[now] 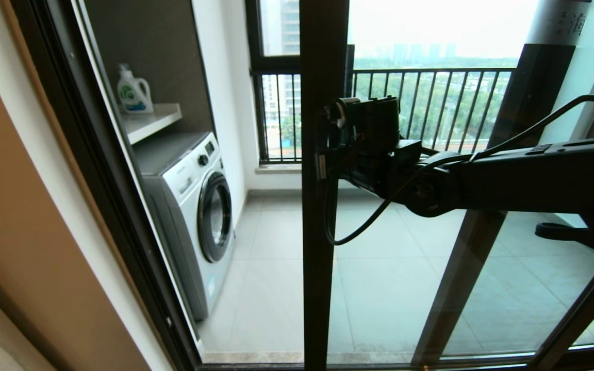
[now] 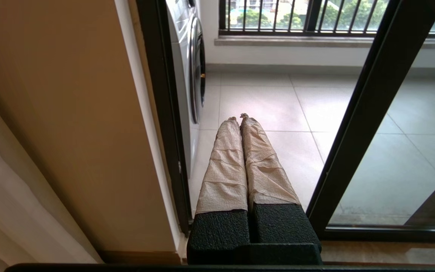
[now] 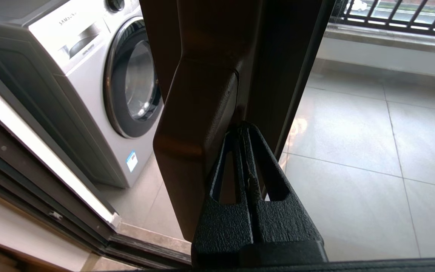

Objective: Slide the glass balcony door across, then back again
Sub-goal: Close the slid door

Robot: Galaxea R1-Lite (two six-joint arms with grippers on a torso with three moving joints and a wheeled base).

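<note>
Fingers come first: our right gripper [image 3: 242,130] has its two black fingers pressed flat together, with nothing held between them. The tips are tucked in behind the bar handle [image 3: 198,124], touching it on the glass side. That handle runs up and down on the glass balcony door [image 1: 319,206], so a sideways push goes straight into the tall dark frame. The door stands partway across, and an open gap lies to its left. Our left gripper [image 2: 239,120] waits low by the doorway, shut and empty. Farther off we see the washing machine [image 1: 194,206] and the railing [image 1: 431,103].
</note>
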